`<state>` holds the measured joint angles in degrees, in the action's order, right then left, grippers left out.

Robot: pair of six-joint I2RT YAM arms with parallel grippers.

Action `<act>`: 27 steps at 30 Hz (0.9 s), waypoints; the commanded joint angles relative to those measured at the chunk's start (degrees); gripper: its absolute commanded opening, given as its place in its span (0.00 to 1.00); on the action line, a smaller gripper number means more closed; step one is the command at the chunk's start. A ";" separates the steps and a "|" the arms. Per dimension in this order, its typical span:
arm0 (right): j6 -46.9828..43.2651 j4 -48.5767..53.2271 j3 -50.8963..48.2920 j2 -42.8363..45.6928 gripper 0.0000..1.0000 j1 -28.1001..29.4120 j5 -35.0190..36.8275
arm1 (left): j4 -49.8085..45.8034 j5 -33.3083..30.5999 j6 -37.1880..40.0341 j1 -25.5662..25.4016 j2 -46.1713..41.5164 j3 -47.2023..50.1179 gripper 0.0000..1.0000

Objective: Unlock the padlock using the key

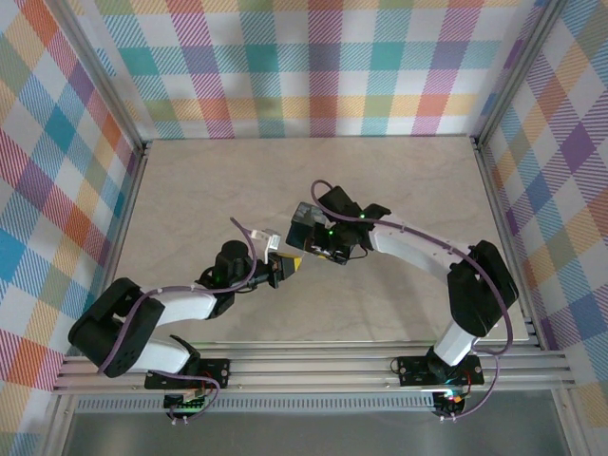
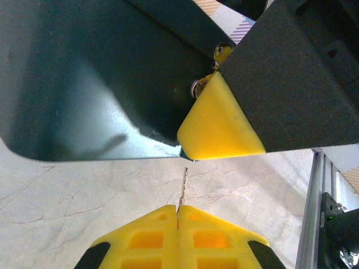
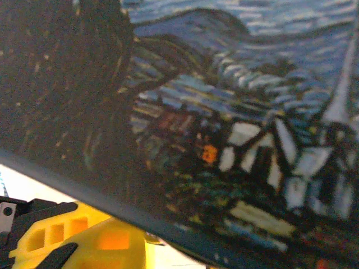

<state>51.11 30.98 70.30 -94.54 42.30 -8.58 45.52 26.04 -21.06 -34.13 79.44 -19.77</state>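
Yellow pads of your left gripper (image 2: 178, 214) are pressed flat together on the key (image 2: 183, 188), which stands straight out past their tips as a thin dark blade. (Its head is buried between the pads, so you see the shank alone.) The blade's tip sits just short of the lower edge of the tin box (image 2: 112, 78). It is apart from the box, with the marble-patterned table (image 2: 73, 190) showing in the gap.

The padlock (image 2: 222, 54) is beyond your left fingertips and slightly to their right, up against the tin's side. You get just a glint of yellowish metal. The rest is tucked behind one of the fingers (image 2: 216, 120) of your right gripper (image 1: 321, 249).

That right gripper is clamped on the padlock. In the left wrist view its yellow pad lies against the tin's side. In the right wrist view the painted night-sky surface runs right across the fingers, with a yellow pad under its edge.

Key and padlock are near each other but not touching.
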 commanded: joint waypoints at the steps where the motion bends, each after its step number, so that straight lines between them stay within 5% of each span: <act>1: 1.46 -2.08 1.24 2.21 0.00 -0.67 -2.51 | 5.49 0.62 -1.22 -0.85 0.96 1.05 0.00; 27: 4.08 -3.93 -0.69 2.73 0.00 -2.20 -5.81 | 18.37 2.38 -5.03 -1.01 9.60 1.13 0.00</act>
<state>54.72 29.41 70.04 -94.21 40.45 -13.06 60.14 27.44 -25.96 -34.22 88.51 -19.49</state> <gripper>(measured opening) 0.233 0.058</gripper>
